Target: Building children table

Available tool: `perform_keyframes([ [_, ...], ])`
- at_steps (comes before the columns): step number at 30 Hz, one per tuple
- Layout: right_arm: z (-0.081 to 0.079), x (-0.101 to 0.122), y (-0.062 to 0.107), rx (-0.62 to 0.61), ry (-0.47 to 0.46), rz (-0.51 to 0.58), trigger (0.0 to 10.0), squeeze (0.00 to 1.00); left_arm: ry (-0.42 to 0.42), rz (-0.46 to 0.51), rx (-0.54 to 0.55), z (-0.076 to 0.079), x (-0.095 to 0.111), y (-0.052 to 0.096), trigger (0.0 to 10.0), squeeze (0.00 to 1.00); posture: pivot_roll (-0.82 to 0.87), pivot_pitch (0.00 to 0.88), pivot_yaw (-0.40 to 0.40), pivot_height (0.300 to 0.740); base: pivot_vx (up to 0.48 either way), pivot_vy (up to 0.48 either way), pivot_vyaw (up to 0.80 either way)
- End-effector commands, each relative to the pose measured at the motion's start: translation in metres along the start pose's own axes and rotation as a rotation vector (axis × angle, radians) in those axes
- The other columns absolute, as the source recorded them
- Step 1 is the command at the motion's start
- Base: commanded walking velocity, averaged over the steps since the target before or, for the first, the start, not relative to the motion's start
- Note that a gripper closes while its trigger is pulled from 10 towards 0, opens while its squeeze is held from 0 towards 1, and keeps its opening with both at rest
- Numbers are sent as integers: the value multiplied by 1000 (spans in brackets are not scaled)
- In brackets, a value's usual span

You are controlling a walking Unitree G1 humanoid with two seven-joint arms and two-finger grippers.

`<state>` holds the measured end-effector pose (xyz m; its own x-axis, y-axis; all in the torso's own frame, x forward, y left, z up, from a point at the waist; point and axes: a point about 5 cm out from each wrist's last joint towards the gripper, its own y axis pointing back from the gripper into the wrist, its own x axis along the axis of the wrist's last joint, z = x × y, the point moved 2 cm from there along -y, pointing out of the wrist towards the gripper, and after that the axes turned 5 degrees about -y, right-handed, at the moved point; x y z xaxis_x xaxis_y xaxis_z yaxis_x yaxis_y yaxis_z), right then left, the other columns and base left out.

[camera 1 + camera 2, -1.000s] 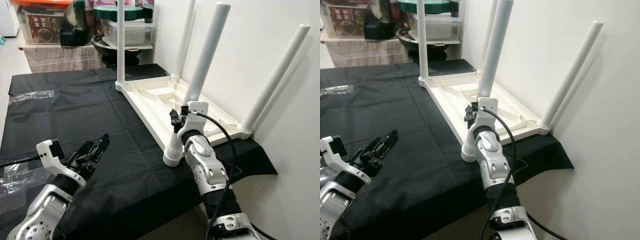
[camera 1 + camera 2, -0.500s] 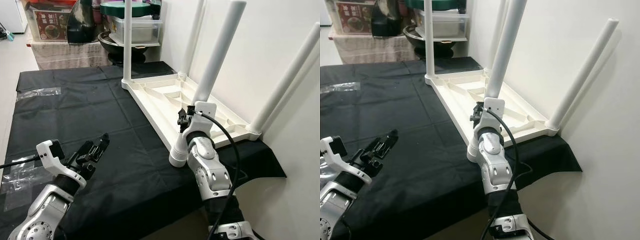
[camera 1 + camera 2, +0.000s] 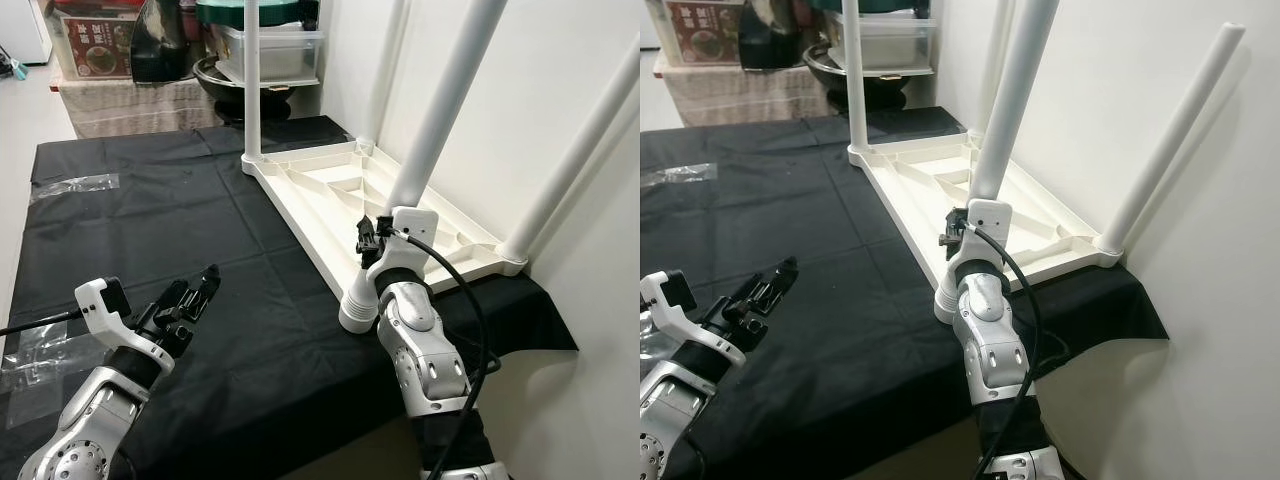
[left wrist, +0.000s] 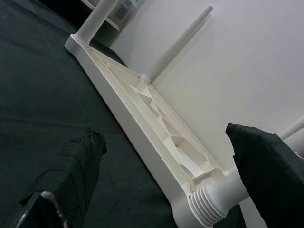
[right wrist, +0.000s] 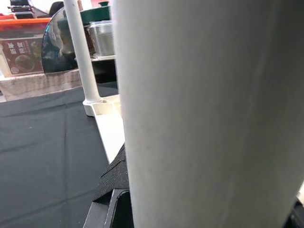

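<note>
White plastic table top [image 3: 340, 195] lies upside down on the black-clothed bench [image 3: 150, 220]; right gripper [image 3: 372, 240] pinches its near round white leg [image 3: 425, 150], left gripper [image 3: 195, 292] jaws spread.

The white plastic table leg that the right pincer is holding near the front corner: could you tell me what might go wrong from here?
1. The white plastic table leg stands about upright, but its ribbed base may cross-thread or pop out of the corner.
2. The upturned white plastic tabletop lies near the black-clothed table's front edge; a push from the right pincer might slide it off.
3. The left pincer hovers apart, open, bracing nothing.
</note>
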<state>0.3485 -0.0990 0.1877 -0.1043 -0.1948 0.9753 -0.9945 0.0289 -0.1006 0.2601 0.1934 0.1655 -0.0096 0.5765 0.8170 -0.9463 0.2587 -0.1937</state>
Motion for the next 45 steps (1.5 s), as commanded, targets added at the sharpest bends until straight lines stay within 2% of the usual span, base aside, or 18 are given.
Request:
perform_keyframes([
  [1, 8, -6, 2, -24, 29, -14, 0, 0, -3, -7, -5, 0, -2, -2, 10000, 0, 87, 0, -100, 740, 0, 0, 0],
  [11, -4, -2, 7, 70, 67, 12, 0, 0, -3, -11, -6, 1, -3, -1, 10000, 0, 83, 0, -100, 740, 0, 0, 0],
  [15, -3, -9, 8, 76, 61, -31, 0, 0, 0, -12, -6, 1, -4, -1, 10000, 0, 83, 0, -100, 740, 0, 0, 0],
  [25, -3, -13, 7, 89, 71, -57, 0, 0, -1, -15, -7, 0, -4, -1, 10000, 0, 82, 0, -102, 740, 0, 0, 0],
  [26, -3, -15, 6, 91, 68, -76, 7490, 0, -1, -17, -7, 0, -4, -1, 10000, 0, 82, 0, -102, 740, 0, 0, 0],
  [27, -3, -15, 6, 91, 68, -76, 7490, 0, -1, -17, -7, 0, -4, -1, 10000, 0, 82, 0, -102, 740, 0, 0, 0],
  [28, -3, -16, 6, 91, 66, -83, 10000, 0, -1, -17, -8, 1, -5, -1, 10000, 0, 82, 0, -102, 740, 0, 0, 0],
  [45, -4, -4, 5, 93, 63, -59, 10000, 0, 2, -21, -12, 1, -6, -2, 10000, 0, 73, 0, -101, 740, 0, 0, 0],
])
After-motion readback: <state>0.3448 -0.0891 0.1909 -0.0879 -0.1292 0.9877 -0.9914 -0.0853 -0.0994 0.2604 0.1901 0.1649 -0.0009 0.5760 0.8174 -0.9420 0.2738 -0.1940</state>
